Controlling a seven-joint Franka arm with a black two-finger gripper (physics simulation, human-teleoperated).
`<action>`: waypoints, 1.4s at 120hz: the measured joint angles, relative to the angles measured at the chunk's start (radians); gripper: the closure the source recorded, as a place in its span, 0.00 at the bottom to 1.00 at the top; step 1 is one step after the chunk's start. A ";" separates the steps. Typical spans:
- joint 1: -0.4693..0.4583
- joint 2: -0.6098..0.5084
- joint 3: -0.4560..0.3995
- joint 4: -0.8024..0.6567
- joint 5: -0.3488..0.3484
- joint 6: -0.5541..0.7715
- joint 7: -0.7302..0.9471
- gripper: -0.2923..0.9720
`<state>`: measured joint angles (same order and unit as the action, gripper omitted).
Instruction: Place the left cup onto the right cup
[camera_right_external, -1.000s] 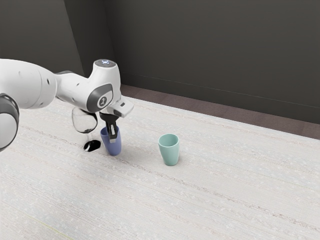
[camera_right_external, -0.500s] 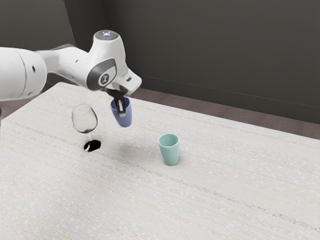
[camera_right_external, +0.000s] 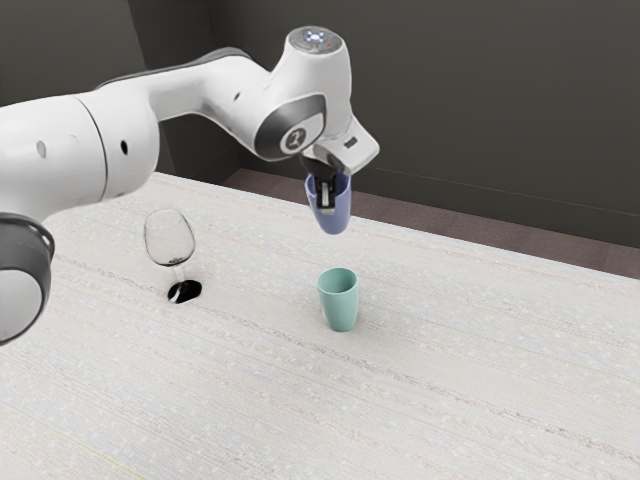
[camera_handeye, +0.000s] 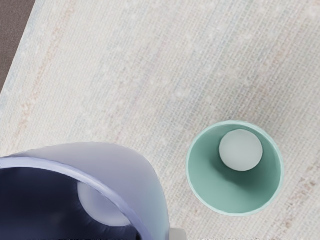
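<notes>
1. Blue cup (camera_right_external: 330, 212) is hanging in the air, well clear of the pale table (camera_right_external: 450, 390), with its mouth facing up and its body leaning a little.
2. The black gripper (camera_right_external: 328, 196) is pinching the blue cup's wall at the rim. One finger (camera_right_external: 327, 190) is showing dark against the outer face of the cup, and the cup is hanging from that grip alone.
3. The white arm (camera_right_external: 200, 105) is reaching in from the exterior view's left, with its hand pointing downward over the middle of the table.
4. The green cup (camera_right_external: 338, 298) is standing upright on the table, open end up, below the raised blue cup and apart from it.
5. From the hand's camera, the blue cup (camera_handeye: 125, 175) is looming close beneath the hand, its dark inside showing. The green cup (camera_handeye: 235, 187) is sitting beside it on the table (camera_handeye: 125, 70) rather than straight under it, its pale bottom showing through the open mouth.
6. A clear wine glass (camera_right_external: 169, 240) is standing upright toward the exterior view's left, well apart from the green cup, with a dark patch at its foot.
7. A dark wall (camera_right_external: 480, 90) is closing off the room behind the table, and a brown strip of floor (camera_right_external: 520, 232) is running along its base.
</notes>
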<state>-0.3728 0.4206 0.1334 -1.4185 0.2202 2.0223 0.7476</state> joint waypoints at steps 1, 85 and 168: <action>0.000 -0.001 0.000 -0.001 -0.001 -0.004 0.000 0.85; -0.022 0.087 -0.023 0.032 -0.053 -0.136 0.033 0.85; 0.001 0.135 -0.019 0.024 -0.116 -0.108 0.048 0.55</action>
<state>-0.3720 0.5556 0.1140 -1.3947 0.1042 1.9145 0.7955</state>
